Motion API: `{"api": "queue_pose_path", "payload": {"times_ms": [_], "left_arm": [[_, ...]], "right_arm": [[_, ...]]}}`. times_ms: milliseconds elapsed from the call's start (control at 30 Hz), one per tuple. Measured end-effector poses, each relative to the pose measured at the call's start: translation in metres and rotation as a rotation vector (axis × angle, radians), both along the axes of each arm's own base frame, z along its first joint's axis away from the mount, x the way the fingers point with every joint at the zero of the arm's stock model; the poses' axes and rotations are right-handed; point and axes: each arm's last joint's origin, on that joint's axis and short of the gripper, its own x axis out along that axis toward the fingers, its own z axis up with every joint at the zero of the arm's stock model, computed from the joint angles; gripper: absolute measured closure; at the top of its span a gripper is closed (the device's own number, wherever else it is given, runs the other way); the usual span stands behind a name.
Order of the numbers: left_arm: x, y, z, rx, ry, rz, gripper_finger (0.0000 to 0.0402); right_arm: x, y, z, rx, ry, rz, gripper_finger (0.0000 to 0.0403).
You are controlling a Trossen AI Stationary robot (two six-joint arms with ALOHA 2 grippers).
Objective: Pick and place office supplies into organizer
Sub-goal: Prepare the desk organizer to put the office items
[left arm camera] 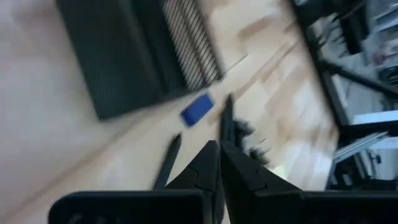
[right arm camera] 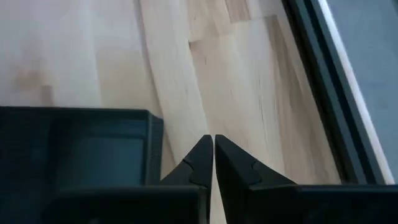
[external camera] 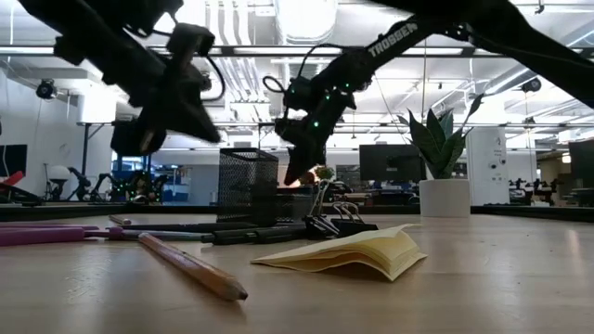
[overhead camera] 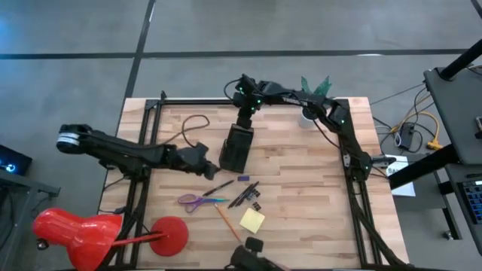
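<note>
The dark mesh organizer (overhead camera: 236, 147) stands on the table's middle. Near of it lie the supplies: purple scissors (overhead camera: 196, 200), black pens (overhead camera: 245, 193), an orange pencil (overhead camera: 225, 218), a yellow sticky-note pad (overhead camera: 252, 220), black clips (overhead camera: 256, 205) and a small blue piece (overhead camera: 243, 178). My left gripper (overhead camera: 212, 170) hovers shut just left of the organizer's near end, above the pens (left arm camera: 168, 163) and the blue piece (left arm camera: 198, 109). My right gripper (overhead camera: 245, 123) hangs shut over the organizer's far end (right arm camera: 81, 143), pointing down at bare wood, holding nothing.
A red desk lamp (overhead camera: 75, 232) with its round base (overhead camera: 170, 232) fills the near left corner. A potted plant (overhead camera: 310, 113) stands at the far right. A dark cable loop (overhead camera: 193, 124) lies left of the organizer. Black frame rails (overhead camera: 354, 188) run along the table's sides.
</note>
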Motion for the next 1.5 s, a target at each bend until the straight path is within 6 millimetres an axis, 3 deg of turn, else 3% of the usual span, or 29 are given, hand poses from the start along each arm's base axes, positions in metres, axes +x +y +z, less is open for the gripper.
{"api": "queue_pose_path", "payload": {"times_ms": [233, 600, 867, 1033, 1200, 1367, 1500], "left_arm": [[0.021, -0.009, -0.009, -0.028, -0.054, -0.012, 0.0401], [0.027, 0.007, -0.024, 0.065, -0.010, 0.146, 0.0402], [0.022, 0.027, -0.023, 0.108, 0.011, 0.154, 0.0402], [0.019, 0.031, -0.023, 0.126, 0.040, 0.157, 0.0401], [0.014, 0.033, -0.020, 0.150, 0.051, 0.177, 0.0402], [-0.005, 0.040, -0.010, 0.265, 0.140, 0.331, 0.0402], [-0.022, 0.045, 0.003, 0.351, 0.153, 0.415, 0.0402]], "right_arm": [[0.001, 0.001, -0.029, 0.027, 0.099, 0.014, 0.0394], [-0.010, 0.019, -0.026, 0.066, 0.246, 0.166, 0.0394], [-0.006, 0.047, -0.015, 0.090, 0.288, 0.233, 0.0395], [-0.006, 0.061, -0.003, 0.106, 0.294, 0.232, 0.0395], [-0.013, 0.070, -0.003, 0.155, 0.379, 0.242, 0.0395], [-0.021, 0.080, -0.007, 0.262, 0.445, 0.307, 0.0394], [-0.017, 0.093, -0.009, 0.406, 0.364, 0.400, 0.0394]]}}
